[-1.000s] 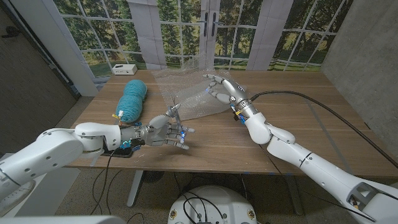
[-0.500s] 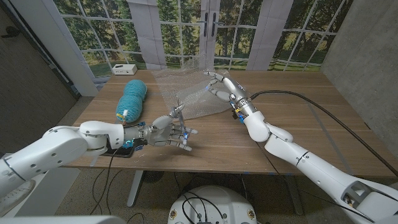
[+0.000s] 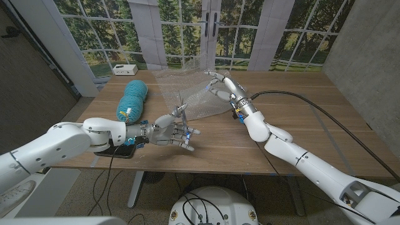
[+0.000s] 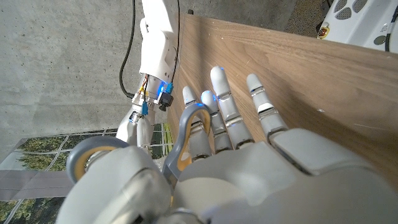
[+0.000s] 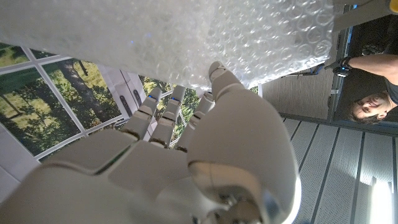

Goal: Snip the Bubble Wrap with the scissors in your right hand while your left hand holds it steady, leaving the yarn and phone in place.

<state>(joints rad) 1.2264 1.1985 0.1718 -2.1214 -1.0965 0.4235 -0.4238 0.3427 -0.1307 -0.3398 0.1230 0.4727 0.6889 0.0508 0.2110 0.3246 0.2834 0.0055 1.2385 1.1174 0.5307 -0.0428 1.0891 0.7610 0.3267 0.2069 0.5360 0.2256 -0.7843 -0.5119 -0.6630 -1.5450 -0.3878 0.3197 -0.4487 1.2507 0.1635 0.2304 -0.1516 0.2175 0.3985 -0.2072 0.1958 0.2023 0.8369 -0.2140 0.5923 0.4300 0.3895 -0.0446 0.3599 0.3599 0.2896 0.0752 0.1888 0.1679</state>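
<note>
Holding the scissors [image 3: 179, 114] is the left hand [image 3: 170, 132], not the right: grey handle loops sit against its thumb side, blades pointing up toward the Bubble Wrap [image 3: 187, 94]. In the left wrist view the grey scissor loops [image 4: 186, 134] lie between thumb and palm of the left hand [image 4: 249, 168], while the other fingers [image 4: 222, 99] stretch out straight and apart over the wooden surface [image 4: 323, 68]. That hand hovers near the front edge of the surface [image 3: 300, 125], left of centre.

Right hand [image 3: 220, 87] is further back, near the middle, fingers closed on the right edge of the Bubble Wrap, lifting that side. In the right wrist view the right hand [image 5: 205, 155] has its fingers [image 5: 217, 78] reaching up to the clear bubbled sheet [image 5: 186, 31]; thumb contact cannot be made out there. Sheet spreads from the right hand toward the back left, partly raised off the surface. Scissor tips are just beside its front edge; whether they touch cannot be told.

Teal yarn [image 3: 132, 100] lies on the left part of the surface, just left of the sheet. Dark phone [image 3: 120, 150] lies at the front left edge under the left forearm. White box [image 3: 125, 69] sits at the back left corner. Person [image 5: 373, 102] shows at the edge of the right wrist view.
</note>
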